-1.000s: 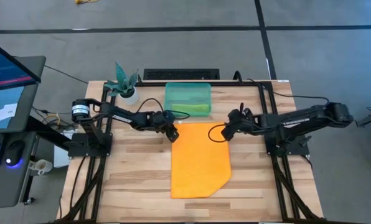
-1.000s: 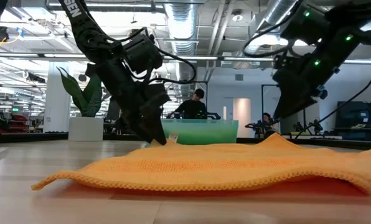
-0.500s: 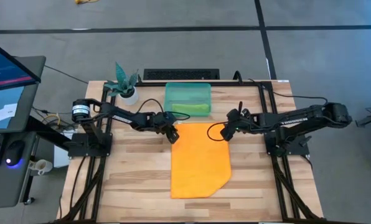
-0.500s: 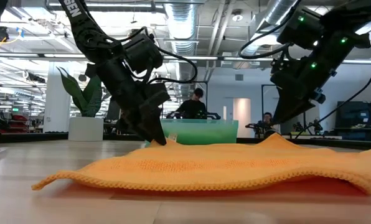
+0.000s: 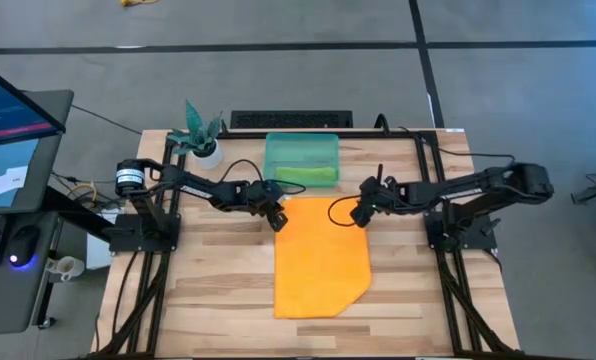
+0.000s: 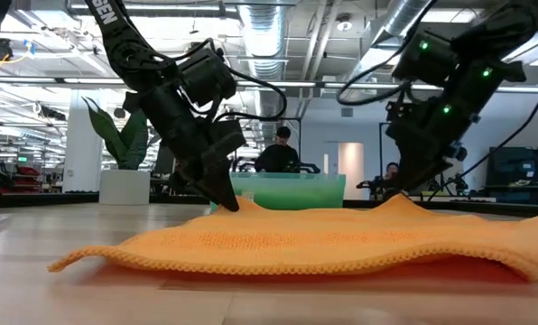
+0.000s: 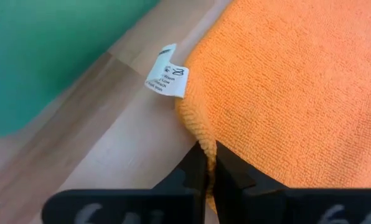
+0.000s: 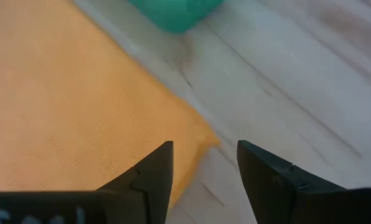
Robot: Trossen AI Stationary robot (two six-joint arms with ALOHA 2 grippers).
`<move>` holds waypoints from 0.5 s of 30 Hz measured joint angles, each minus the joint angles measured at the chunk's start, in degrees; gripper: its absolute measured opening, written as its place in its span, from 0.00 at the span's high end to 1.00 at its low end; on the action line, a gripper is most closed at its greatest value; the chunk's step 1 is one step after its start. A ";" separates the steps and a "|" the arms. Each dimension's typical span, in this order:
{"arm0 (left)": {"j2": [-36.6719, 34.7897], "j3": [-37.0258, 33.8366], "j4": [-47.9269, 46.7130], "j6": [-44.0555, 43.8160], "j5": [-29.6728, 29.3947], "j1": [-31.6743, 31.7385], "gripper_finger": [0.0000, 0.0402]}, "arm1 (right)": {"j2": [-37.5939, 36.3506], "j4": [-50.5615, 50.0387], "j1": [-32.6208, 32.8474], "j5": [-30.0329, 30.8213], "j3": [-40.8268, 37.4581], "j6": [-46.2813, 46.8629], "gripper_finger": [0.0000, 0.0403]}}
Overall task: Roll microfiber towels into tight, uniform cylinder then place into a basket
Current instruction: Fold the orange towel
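The orange towel (image 5: 323,255) lies spread flat on the table, its far edge close to the teal basket (image 5: 301,150). A lime green towel (image 5: 310,175) lies inside the basket. My left gripper (image 5: 277,218) is shut at the orange towel's far left corner, beside the white label (image 7: 167,79). My right gripper (image 5: 361,214) stands open just above the far right corner (image 8: 201,140), one finger on either side of it and touching nothing. In the low view the towel (image 6: 323,239) bulges up slightly between my left gripper (image 6: 226,200) and my right gripper (image 6: 404,190). My left gripper pinches the orange towel's left edge (image 7: 201,140) between its two fingers, just short of the far left corner and its label. The fingers slant down from the table's left side. The towel lies on the table, raised only a little at the pinched spot.
A white pot with a teal plant (image 5: 203,140) stands at the far left corner. A black keyboard (image 5: 291,120) lies along the far edge behind the basket. Bare wood lies to the towel's left, right and near sides.
My left gripper has shut on the towel's edge without moving from its place. My right gripper has come down a little and toward the table's left, closer to the towel's far right corner, staying open. The towel lies as before.
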 joint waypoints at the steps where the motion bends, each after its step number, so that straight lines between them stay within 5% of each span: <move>1: 0.00 0.00 -0.15 0.00 -0.05 0.00 0.99 | 0.70 0.24 -0.39 -0.59 0.00 -0.07 0.51; 15: -0.02 0.00 -0.47 0.66 -0.33 0.02 0.99 | 5.75 6.53 -3.69 -7.32 0.00 -4.61 0.59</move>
